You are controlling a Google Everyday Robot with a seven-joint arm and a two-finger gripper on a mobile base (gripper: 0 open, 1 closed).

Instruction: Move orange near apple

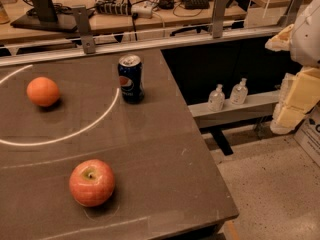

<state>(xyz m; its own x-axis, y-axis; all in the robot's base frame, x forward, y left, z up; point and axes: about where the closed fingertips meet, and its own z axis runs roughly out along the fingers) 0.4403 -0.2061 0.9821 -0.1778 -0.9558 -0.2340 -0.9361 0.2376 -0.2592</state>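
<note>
The orange [43, 91] sits on the dark table [165, 149] at the far left, inside a white painted arc. The red-pink apple [92, 182] with a stem dimple sits near the table's front edge, well apart from the orange. My gripper [296, 100], a white and pale yellow piece, hangs off the table at the right edge of the view, over the floor and far from both fruits. It holds nothing that I can see.
A blue Pepsi can [131, 78] stands upright near the table's back edge, right of the orange. A metal rail [150, 43] runs behind the table. Two small clear bottles [227, 95] stand on a low shelf to the right. The table's right edge drops to a speckled floor [270, 194].
</note>
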